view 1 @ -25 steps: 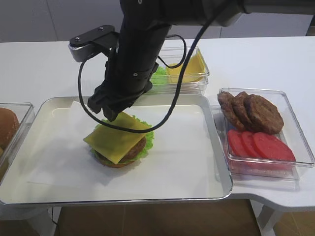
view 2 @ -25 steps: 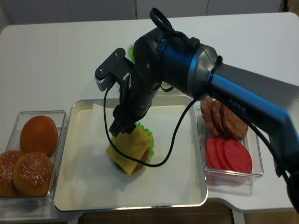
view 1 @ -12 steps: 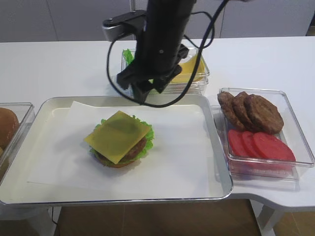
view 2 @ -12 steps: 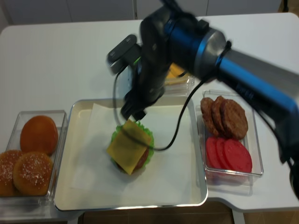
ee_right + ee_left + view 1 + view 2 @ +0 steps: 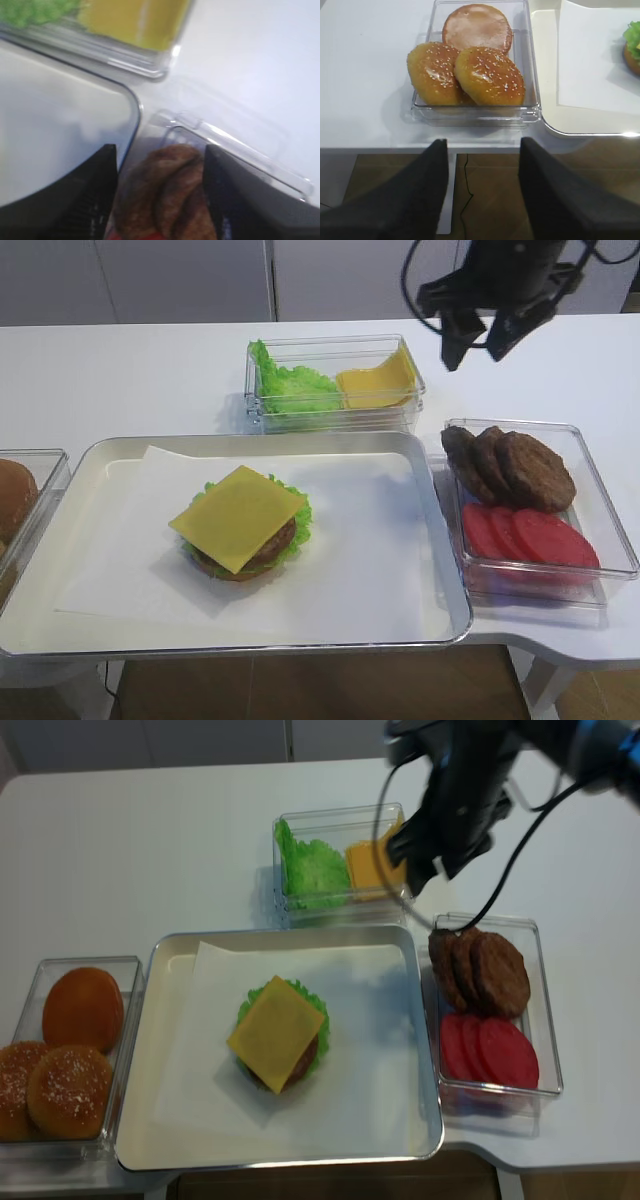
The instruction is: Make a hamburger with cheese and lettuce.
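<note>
The hamburger (image 5: 225,568) sits in the middle of the paper-lined metal tray (image 5: 440,540), with the square yellow cheese (image 5: 238,517) lying flat on its patty. The lettuce (image 5: 300,523) frills out under the patty. From above, the cheese (image 5: 275,1033) covers most of the hamburger (image 5: 308,1057). My right gripper (image 5: 472,348) hangs high at the back right, far from the hamburger, open and empty. Its wrist view shows the right gripper (image 5: 157,150) above brown patties (image 5: 170,195). My left gripper (image 5: 482,145) is open and empty at the table's front edge, near the buns.
A clear box (image 5: 400,410) at the back holds lettuce leaves (image 5: 290,380) and yellow slices (image 5: 378,382). A clear box (image 5: 610,540) on the right holds patties (image 5: 520,465) and tomato slices (image 5: 530,535). Buns (image 5: 475,65) fill a box on the left.
My right gripper has let go of the cheese, risen from the hamburger and swung to the back right, over the patties box. The cheese stays on the patty.
</note>
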Robot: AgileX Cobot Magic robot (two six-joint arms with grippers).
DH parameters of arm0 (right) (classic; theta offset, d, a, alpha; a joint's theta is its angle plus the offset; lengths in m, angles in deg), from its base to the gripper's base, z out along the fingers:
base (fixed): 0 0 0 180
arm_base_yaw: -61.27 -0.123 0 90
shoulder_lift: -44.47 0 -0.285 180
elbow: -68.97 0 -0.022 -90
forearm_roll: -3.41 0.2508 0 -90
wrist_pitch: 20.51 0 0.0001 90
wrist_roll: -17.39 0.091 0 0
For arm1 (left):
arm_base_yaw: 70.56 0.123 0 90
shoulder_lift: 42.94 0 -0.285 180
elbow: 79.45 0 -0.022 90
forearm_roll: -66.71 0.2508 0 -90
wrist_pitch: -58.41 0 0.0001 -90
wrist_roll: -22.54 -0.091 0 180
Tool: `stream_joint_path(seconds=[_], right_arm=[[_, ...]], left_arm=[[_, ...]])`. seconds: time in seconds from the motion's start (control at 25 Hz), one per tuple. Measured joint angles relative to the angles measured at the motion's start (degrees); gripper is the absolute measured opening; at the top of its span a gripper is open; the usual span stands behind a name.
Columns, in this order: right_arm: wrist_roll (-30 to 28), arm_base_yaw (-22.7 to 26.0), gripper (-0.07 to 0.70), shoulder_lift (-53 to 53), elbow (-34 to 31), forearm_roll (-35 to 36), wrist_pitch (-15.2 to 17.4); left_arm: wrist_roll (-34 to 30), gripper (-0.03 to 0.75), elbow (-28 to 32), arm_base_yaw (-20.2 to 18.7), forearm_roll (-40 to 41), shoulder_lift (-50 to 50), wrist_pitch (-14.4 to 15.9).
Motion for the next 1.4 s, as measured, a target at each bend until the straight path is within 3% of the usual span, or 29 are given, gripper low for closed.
stream_joint_path(seconds=[0.24,0.44,0.88,1.4], right_arm=[[1.8,9.5,0.408,-4.2,-1.1,-0.1,0.4],[3.3,13.9,0.408,-9.3,-7.7,-0.4,0.5],[3.9,14.3,0.408,-27.3,-28.1,-2.9,0.5],[4.7,14.3,0.408,-55.7,-42.8,-2.5,1.0]], left_arm=[[0.0,0.344,0.0,0.0,0.0,0.0,0.0],[0.0,0.344,0.0,0.0,0.0,0.0,0.0],[0.0,0.344,0.0,0.0,0.0,0.0,0.0],[0.0,0.344,0.0,0.0,0.0,0.0,0.0]])
